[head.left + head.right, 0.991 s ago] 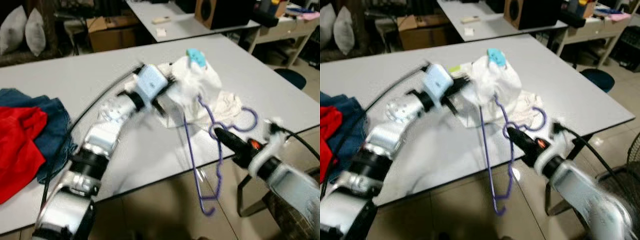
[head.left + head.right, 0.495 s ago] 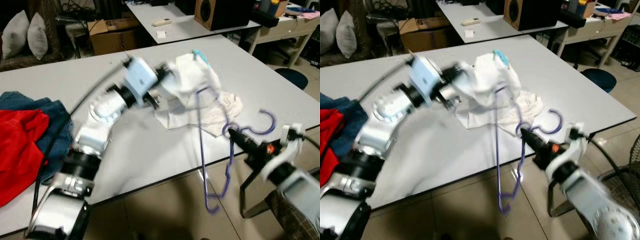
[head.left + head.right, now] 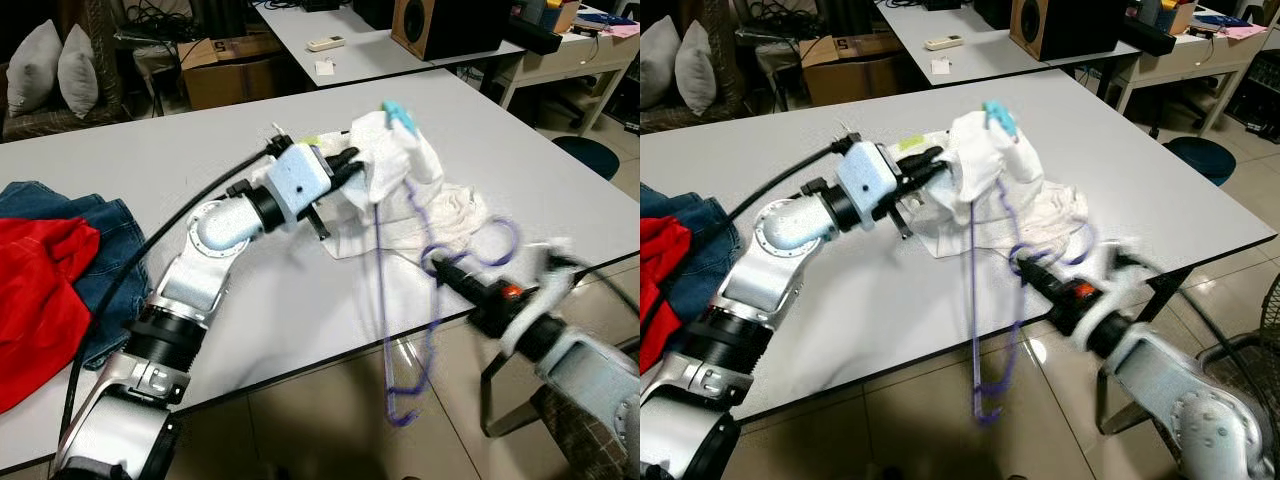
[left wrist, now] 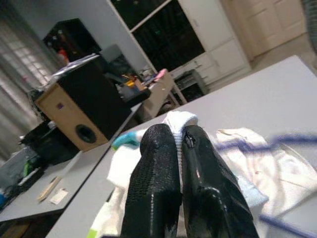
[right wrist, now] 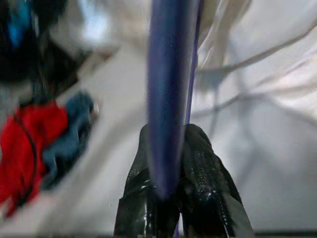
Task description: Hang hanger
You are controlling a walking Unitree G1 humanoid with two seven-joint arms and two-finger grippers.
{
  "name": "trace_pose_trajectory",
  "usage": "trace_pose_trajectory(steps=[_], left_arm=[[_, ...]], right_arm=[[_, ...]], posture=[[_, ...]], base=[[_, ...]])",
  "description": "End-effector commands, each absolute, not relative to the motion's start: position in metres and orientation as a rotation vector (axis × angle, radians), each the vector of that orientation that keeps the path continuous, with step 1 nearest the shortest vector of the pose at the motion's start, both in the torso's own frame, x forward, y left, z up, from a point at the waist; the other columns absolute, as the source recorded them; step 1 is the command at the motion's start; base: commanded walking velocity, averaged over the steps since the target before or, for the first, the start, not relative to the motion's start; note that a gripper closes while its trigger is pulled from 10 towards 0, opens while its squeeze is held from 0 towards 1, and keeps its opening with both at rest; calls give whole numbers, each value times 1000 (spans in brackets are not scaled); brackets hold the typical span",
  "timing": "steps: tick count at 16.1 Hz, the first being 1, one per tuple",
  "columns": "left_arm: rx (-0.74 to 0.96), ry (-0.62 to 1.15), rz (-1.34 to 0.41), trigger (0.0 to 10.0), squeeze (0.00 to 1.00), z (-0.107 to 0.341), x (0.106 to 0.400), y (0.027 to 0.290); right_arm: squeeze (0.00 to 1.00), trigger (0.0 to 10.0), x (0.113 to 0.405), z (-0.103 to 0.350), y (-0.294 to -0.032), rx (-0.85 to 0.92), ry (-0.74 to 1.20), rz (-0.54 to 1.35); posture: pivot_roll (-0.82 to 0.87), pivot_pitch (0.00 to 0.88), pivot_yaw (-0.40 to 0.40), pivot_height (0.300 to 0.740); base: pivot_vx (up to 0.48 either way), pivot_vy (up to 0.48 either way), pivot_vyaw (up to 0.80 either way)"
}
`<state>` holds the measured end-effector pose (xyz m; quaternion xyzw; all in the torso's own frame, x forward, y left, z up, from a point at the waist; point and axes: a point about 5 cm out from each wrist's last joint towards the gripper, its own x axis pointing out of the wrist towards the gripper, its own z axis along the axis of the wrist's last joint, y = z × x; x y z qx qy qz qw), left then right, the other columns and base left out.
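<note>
Pinching white cloth, left end effector; right end effector apparently clamps the blurred purple hanger.

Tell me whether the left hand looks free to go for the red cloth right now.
Probably not: the left hand is shut on the white garment, lifted over the table; the red cloth lies apart.

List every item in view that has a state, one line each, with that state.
left gripper: shut on the white garment, lifting a fold.
white garment: crumpled on the table, one part raised.
right gripper: shut on the purple hanger.
purple hanger: dangling past the table edge, blurred.
red cloth: heaped on blue jeans.
</note>
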<state>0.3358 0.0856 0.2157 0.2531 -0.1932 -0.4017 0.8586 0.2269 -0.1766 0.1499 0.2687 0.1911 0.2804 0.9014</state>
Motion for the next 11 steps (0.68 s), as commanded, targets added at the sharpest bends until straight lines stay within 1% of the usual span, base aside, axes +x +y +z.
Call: trace_pose_trajectory(steps=[1, 2, 4, 7, 8, 9, 10, 11], left_arm=[[542, -426, -804, 0, 0, 224, 340, 87], [542, -429, -802, 0, 0, 224, 340, 88], [528, -438, -843, 0, 0, 224, 336, 87], [514, -462, -877, 0, 0, 223, 328, 90], [507, -471, -878, 0, 0, 225, 327, 90], [523, -449, -876, 0, 0, 222, 328, 93], [570, -398, -867, 0, 0, 214, 330, 99], [645, -317, -847, 0, 0, 201, 333, 112]], right_arm=[[0, 10000, 223, 147, -168, 540, 424, 615], [0, 10000, 224, 147, -168, 553, 421, 609], [0, 10000, 233, 145, -175, 600, 397, 529], [0, 10000, 254, 140, -196, 773, 313, 327], [0, 10000, 256, 139, -199, 789, 303, 296], [0, 10000, 260, 143, -208, 806, 253, 250], [0, 10000, 262, 152, -214, 825, 189, 243], [0, 10000, 263, 167, -221, 861, 90, 262]], posture=[[-67, 0, 34, 740], [-67, 0, 34, 740], [-66, 0, 35, 740], [-57, 0, 27, 740], [-57, 0, 28, 740], [-57, 0, 30, 740], [-56, 0, 31, 740], [-57, 0, 33, 740]], base=[[0, 0, 0], [0, 0, 0], [0, 0, 0], [0, 0, 0], [0, 0, 0], [0, 0, 0], [0, 0, 0], [0, 0, 0]])
